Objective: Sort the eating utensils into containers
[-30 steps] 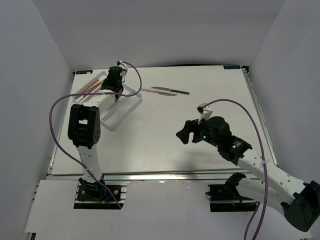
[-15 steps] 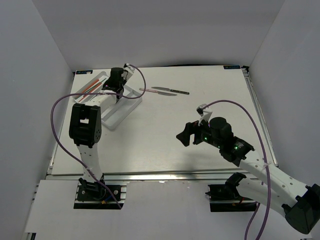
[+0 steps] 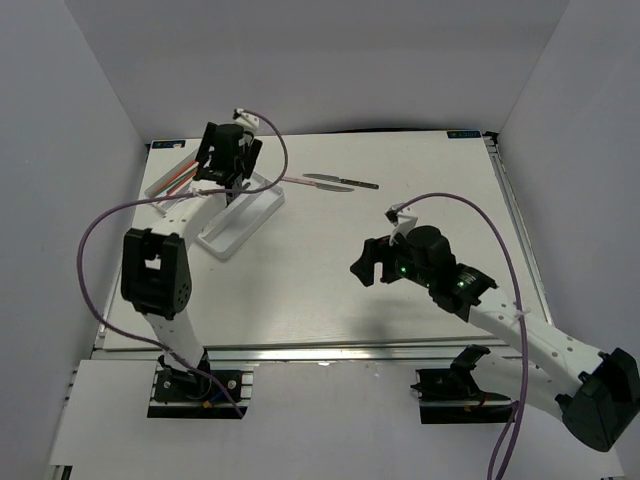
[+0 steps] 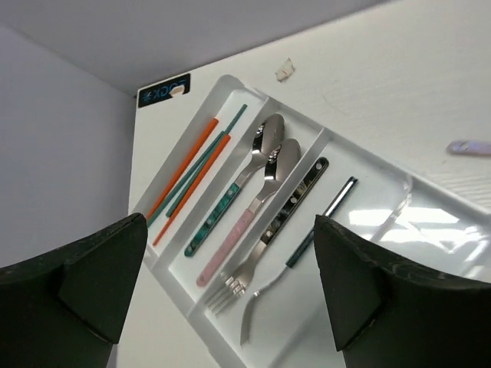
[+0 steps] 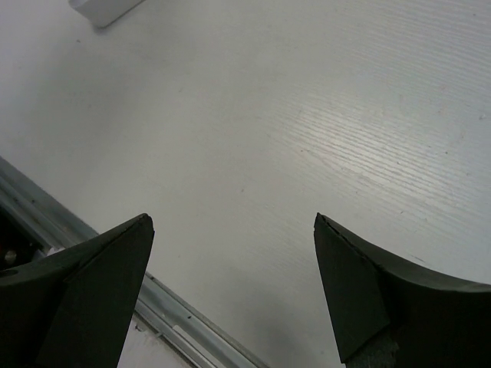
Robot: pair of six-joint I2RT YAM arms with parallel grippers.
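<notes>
We find the left gripper (image 4: 230, 221) above the tray (image 4: 230, 83), the right gripper (image 5: 232, 218) over the table (image 5: 307, 115); both have fingers apart, empty.

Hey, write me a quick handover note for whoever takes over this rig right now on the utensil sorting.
Left gripper: open and empty, above the tray.
Right gripper: open and empty, over bare table.
Done: orange and teal chopsticks lie in the tray's outer slot. Two spoons are in the next slot. Beyond them are a dark-handled fork and one more piece.
Left: the loose utensils lie on the table just right of the tray, one with a pink handle. They still need to go in.
</notes>
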